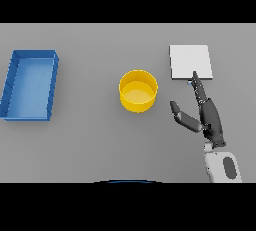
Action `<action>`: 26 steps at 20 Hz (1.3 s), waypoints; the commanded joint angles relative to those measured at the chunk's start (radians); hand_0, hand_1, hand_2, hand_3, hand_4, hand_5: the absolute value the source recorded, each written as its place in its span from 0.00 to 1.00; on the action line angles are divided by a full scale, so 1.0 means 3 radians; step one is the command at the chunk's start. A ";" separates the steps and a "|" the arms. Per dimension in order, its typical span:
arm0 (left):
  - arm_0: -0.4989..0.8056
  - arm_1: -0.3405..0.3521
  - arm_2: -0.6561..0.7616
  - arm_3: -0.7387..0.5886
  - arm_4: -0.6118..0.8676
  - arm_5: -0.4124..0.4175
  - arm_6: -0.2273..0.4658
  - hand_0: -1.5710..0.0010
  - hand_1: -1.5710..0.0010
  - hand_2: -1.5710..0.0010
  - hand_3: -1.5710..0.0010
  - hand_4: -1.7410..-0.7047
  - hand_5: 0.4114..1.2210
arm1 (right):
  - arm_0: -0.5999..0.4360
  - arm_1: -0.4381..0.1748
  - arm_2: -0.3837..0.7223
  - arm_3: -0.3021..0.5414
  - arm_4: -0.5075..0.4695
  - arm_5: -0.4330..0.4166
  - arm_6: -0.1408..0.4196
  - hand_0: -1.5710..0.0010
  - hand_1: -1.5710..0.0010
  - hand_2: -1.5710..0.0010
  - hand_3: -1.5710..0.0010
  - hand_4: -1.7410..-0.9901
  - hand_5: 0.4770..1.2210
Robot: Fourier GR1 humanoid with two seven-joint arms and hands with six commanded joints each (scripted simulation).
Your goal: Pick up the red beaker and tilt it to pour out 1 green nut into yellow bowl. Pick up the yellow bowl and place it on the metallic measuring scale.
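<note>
One robot hand (211, 120), fingers spread, one yellow bowl (138, 91), one scale (190, 61), one blue tray (30, 84).

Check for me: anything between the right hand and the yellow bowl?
Nothing. In the head view only bare grey table separates the right hand from the yellow bowl.

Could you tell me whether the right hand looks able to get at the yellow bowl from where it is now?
Probably yes: the right hand lies open just right of the yellow bowl, with only bare table between them.
</note>
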 commanded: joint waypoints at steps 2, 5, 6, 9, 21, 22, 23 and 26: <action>0.0274 0.0013 0.0157 -0.0044 0.0206 0.0293 0.0094 0.00 0.00 0.00 0.01 0.00 1.00 | 0.0005 0.0013 0.0038 0.0021 0.0035 0.0007 0.0007 1.00 1.00 1.00 1.00 0.80 0.20; 0.0598 0.0048 0.0422 -0.0141 0.0541 0.0537 0.0381 0.00 0.00 0.00 0.00 0.00 1.00 | 0.0015 -0.0014 0.0035 -0.0025 -0.0004 0.0048 -0.0023 1.00 1.00 1.00 1.00 0.80 0.23; 0.0712 0.0044 0.0485 -0.0203 0.0631 0.0573 0.0456 0.00 0.00 0.00 0.00 0.00 1.00 | 0.0019 -0.0004 0.0031 -0.0008 -0.0005 0.0040 -0.0001 1.00 1.00 1.00 1.00 0.81 0.24; 0.1194 -0.0012 0.0609 -0.0520 0.0880 0.0720 0.0505 0.00 0.00 0.00 0.00 0.00 1.00 | 0.0010 -0.0010 0.0009 0.0033 -0.0056 0.0071 -0.0044 1.00 1.00 1.00 1.00 0.81 0.26; 0.2956 -0.0146 0.0581 -0.2800 0.1421 0.0870 0.1449 0.00 0.00 0.03 0.03 0.21 0.50 | 0.0041 -0.0024 0.0012 0.0018 -0.0029 0.0054 -0.0037 1.00 1.00 1.00 1.00 0.78 0.26; 0.3049 -0.0128 0.0537 -0.2949 0.1485 0.0704 0.1382 0.07 0.14 0.19 0.16 0.36 0.45 | 0.0056 -0.0030 0.0013 -0.0016 -0.0044 0.0066 -0.0046 1.00 1.00 1.00 1.00 0.78 0.26; 0.3104 -0.0112 0.0537 -0.3064 0.1576 0.0573 0.1399 0.25 0.32 0.35 0.33 0.49 0.40 | 0.0040 -0.0034 0.0010 -0.0007 -0.0031 0.0055 -0.0049 1.00 1.00 1.00 1.00 0.79 0.26; 0.3188 -0.0052 0.0551 -0.3200 0.1795 0.0225 0.1455 0.62 0.65 0.67 0.66 0.74 0.31 | 0.0089 -0.0031 0.0021 0.0010 -0.0037 0.0075 -0.0113 1.00 1.00 1.00 1.00 0.78 0.26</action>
